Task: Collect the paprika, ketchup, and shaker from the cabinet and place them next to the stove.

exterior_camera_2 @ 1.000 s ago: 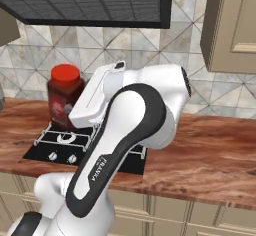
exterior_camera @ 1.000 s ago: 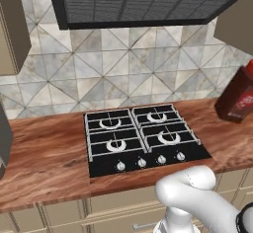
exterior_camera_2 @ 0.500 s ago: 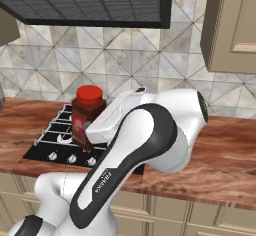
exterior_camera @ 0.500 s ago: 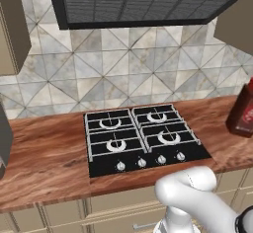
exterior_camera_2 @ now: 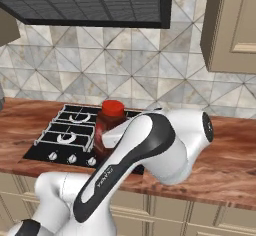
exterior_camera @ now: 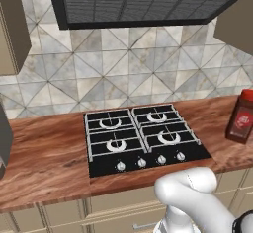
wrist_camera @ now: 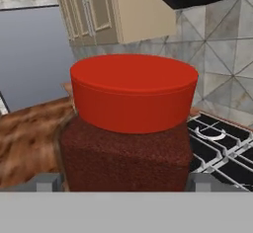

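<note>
The paprika [wrist_camera: 129, 123], a dark red-brown jar with a bright red cap, sits between my gripper's [wrist_camera: 123, 181] two fingertips [wrist_camera: 47, 181], which are shut on its sides. In the left base view the paprika [exterior_camera: 241, 117] is upright at the right edge, held well above the wooden counter [exterior_camera: 44, 158], in front of the stove [exterior_camera: 143, 138]. Its base does not touch the wood. From the right base view the paprika [exterior_camera_2: 111, 125] shows behind my arm, at the right end of the stove [exterior_camera_2: 65, 137]. Ketchup and shaker are out of view.
A dark range hood [exterior_camera: 143, 2] hangs over the stove. A beige wall cabinet [exterior_camera_2: 235, 25] is mounted at the upper right. A dark grey object [exterior_camera: 4, 138] stands at the counter's left end. Bare counter [exterior_camera_2: 230, 150] stretches right of the jar.
The paprika has come down with my gripper but is still well above the counter, and has shifted right. The stove has not moved.
</note>
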### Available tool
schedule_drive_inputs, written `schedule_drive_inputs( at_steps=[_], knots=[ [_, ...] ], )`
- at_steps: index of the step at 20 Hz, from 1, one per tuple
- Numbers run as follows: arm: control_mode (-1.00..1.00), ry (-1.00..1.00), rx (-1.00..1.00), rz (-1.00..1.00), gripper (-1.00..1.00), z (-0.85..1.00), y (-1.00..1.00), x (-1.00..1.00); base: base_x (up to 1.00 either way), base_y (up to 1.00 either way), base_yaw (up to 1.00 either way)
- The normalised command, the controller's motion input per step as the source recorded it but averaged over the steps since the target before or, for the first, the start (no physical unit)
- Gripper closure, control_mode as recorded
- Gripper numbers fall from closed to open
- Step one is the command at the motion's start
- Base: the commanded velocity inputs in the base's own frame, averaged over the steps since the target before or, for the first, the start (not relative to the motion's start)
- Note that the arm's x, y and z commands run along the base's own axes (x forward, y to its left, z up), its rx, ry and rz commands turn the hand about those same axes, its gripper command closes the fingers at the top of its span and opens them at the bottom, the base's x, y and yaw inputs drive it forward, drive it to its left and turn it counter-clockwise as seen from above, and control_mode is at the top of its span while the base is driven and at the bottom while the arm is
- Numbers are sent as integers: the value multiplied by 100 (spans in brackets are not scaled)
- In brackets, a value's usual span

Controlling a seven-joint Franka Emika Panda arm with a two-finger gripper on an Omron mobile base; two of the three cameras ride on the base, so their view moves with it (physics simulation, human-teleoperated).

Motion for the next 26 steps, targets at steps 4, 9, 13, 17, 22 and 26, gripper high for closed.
schedule_drive_inputs(
  at_steps=[4,9,13,17,22,26],
  knots=[
    [-100,10,0,0,100,-29,-55,87,0,0,0],
    [-100,3,0,0,100,-39,-55,72,0,0,0],
    [-100,-10,0,0,100,-46,-43,47,0,0,0],
    [-100,-14,0,0,100,-44,-28,48,0,0,0],
    [-100,-4,0,0,100,-23,-11,58,0,0,0],
    [-100,0,-2,0,100,-21,-8,59,0,0,0]
  ],
)
